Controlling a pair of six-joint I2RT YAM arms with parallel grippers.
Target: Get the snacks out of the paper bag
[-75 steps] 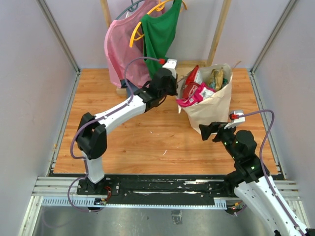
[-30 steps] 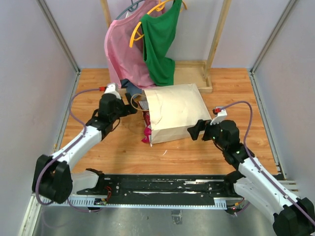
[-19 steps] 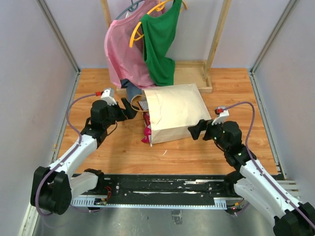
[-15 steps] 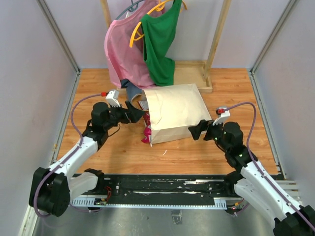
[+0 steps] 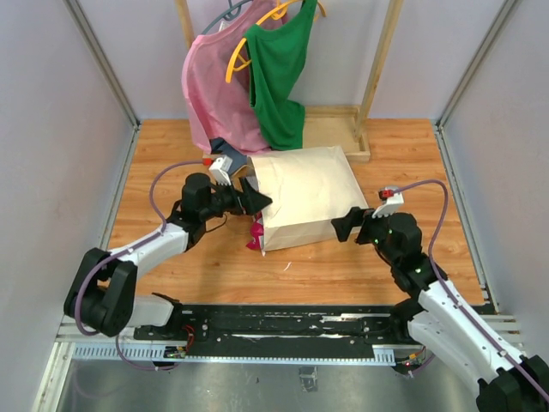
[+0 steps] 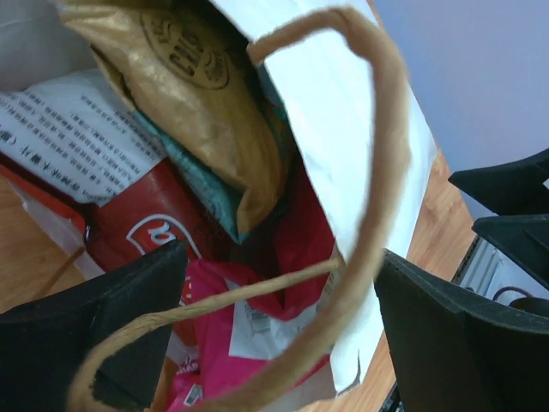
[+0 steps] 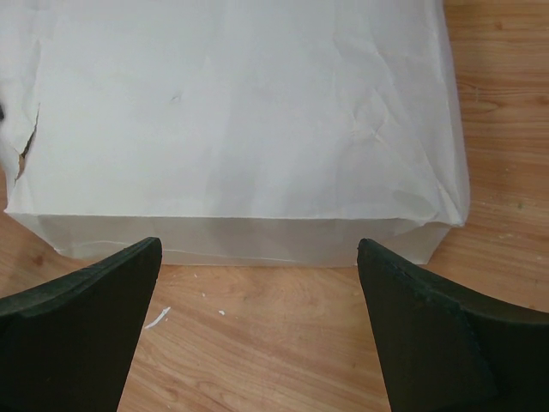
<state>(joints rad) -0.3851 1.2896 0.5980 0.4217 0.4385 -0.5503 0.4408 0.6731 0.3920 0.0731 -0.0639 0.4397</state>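
Note:
The paper bag (image 5: 309,193) lies on its side on the wooden floor, mouth to the left. My left gripper (image 5: 257,199) is open at that mouth. In the left wrist view its fingers (image 6: 279,318) straddle a twisted paper handle (image 6: 377,189) without gripping it. Behind the handle the snacks show inside the bag: a pink packet (image 6: 223,326), a red packet (image 6: 146,232), a gold packet (image 6: 197,94) and a teal one (image 6: 206,184). A pink packet (image 5: 256,232) pokes out of the mouth. My right gripper (image 5: 343,225) is open and empty at the bag's near right side (image 7: 240,112).
A pink garment (image 5: 214,86) and a green garment (image 5: 279,69) hang on a wooden rack (image 5: 343,129) just behind the bag. Grey walls close in the floor on the left and right. Bare wood lies in front of the bag.
The bag has gone from upright to lying on its side. My left gripper has moved left and down to the bag's mouth. The right gripper has barely moved.

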